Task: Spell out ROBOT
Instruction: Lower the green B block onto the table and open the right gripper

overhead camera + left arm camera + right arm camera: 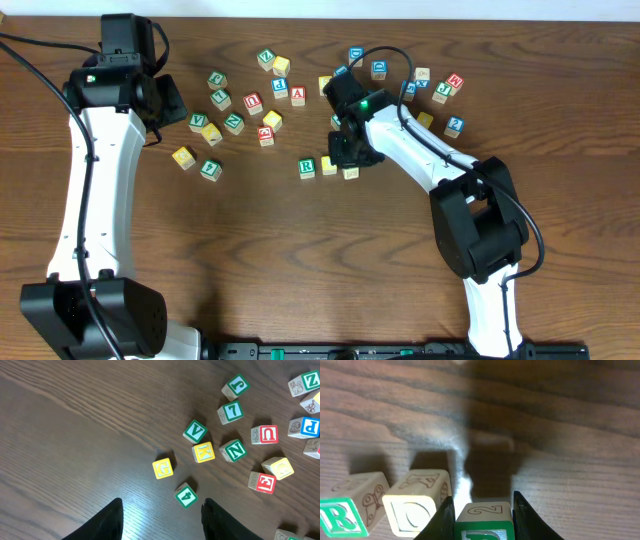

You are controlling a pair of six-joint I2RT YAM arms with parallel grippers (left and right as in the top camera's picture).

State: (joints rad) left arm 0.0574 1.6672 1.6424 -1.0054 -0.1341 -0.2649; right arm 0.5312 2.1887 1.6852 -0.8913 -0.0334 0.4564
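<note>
Third letter at the row: the right end effector [483,502] grips a green-framed wooden cube [483,525] by two opposite sides, low over the dark wooden bench [300,260]. It is in third place in a line that starts with the green-framed wooden R cube [337,517]. A yellow-topped wooden O cube [415,510] sits just beside the R cube, between it and the held one. The held cube's top letter is cut off at the picture's edge; a B is the likely reading. The left end effector [162,505] hangs open and empty, well away from the R cube on the side opposite the row, above loose letter cubes [233,123].

The hazard lies in the release. One finger stands in the narrow gap next to the O cube, so jaws spreading wide could shove that cube toward the R cube or twist it. A cube clinging to a pad could tip as the arm rises, leaving the letter askew. The second O and the T have not yet joined the row. They cannot be picked out with certainty in the scatter beyond the R cube.

No box, tray or other container appears in any view; every other cube lies on the bare bench.
</note>
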